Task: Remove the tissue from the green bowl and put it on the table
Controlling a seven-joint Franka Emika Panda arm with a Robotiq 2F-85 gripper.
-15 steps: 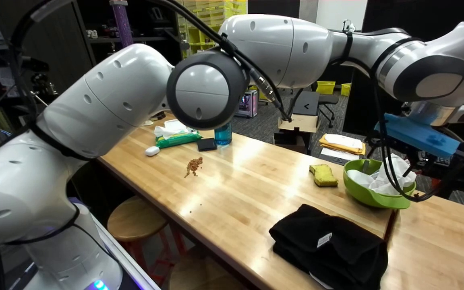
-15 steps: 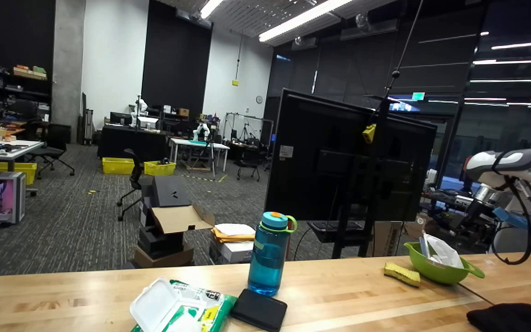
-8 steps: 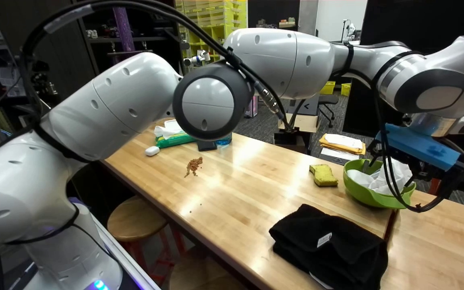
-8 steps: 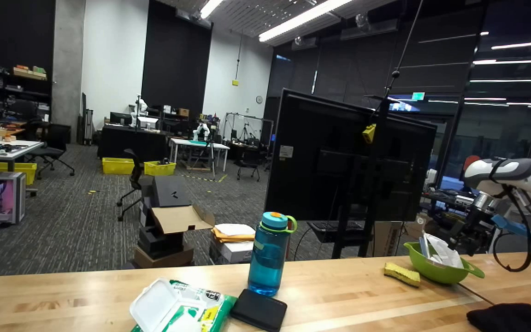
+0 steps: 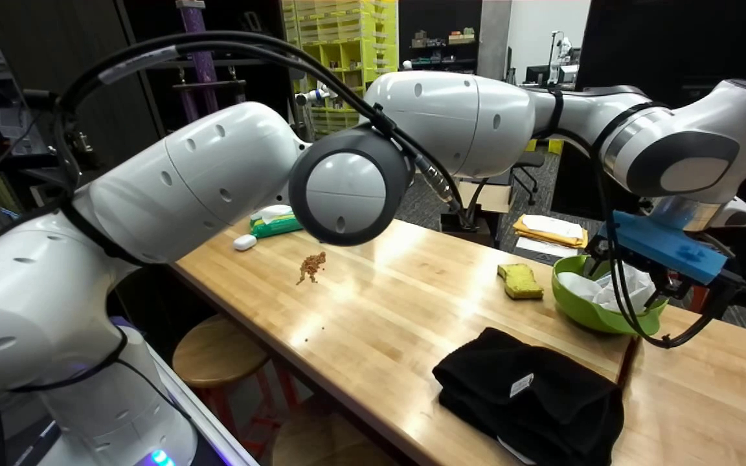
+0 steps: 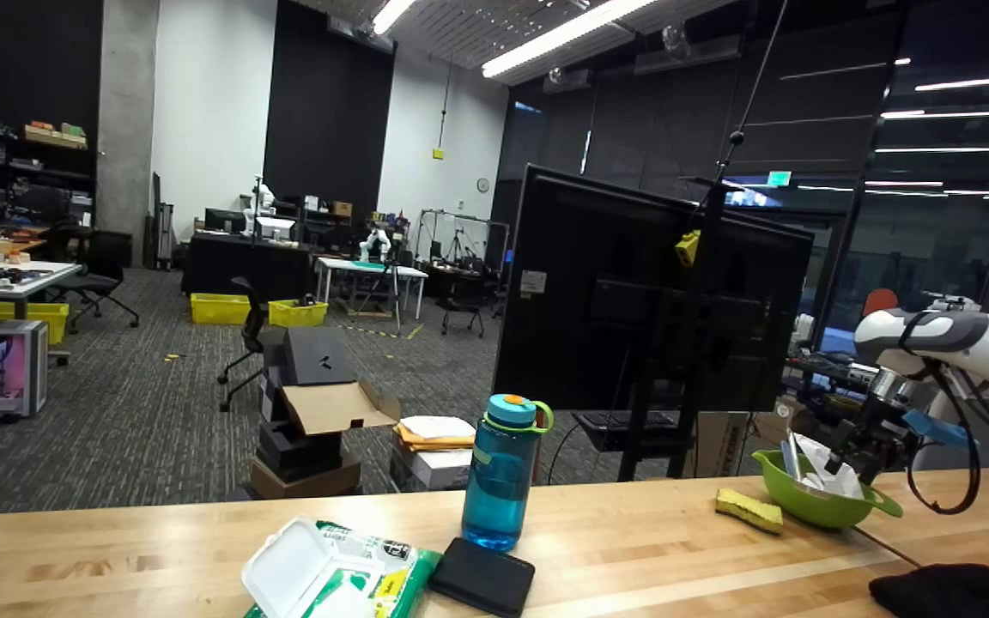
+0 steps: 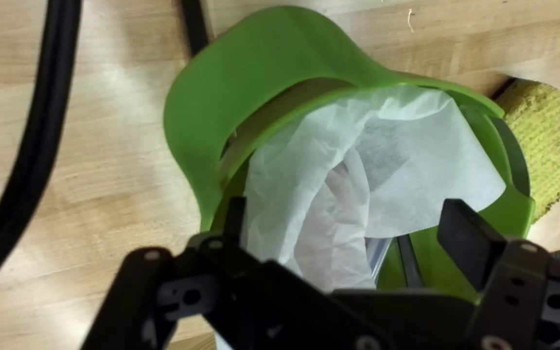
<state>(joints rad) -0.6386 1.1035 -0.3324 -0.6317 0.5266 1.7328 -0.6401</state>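
The green bowl (image 5: pixel 590 318) stands on the wooden table (image 5: pixel 412 310), by a seam in the top. It also shows in the other views (image 6: pixel 816 508) (image 7: pixel 280 48). The crumpled white tissue (image 7: pixel 309 141) lies in it and rises above the rim, seen in both exterior views (image 5: pixel 638 288) (image 6: pixel 840 484). A dark thin handle (image 7: pixel 409 262) and a clear plastic edge lie beside it. My gripper (image 7: pixel 348 221) is open, pointing down over the bowl, its fingers on either side of the tissue. It shows in both exterior views (image 5: pixel 625 278) (image 6: pixel 851 459). The palm hides part of the tissue.
A yellow-green sponge (image 5: pixel 520 282) lies beside the bowl. A folded black cloth (image 5: pixel 535 395) lies nearer. A wipes pack (image 6: pixel 348 575), a black wallet (image 6: pixel 482 577), a blue bottle (image 6: pixel 499 481) and brown crumbs (image 5: pixel 311 265) are farther along. Black cables hang beside the gripper.
The arm has come down, and the gripper is now lower, with its fingers at the tissue over the bowl. The bowl has not moved, and the gripper stays open.
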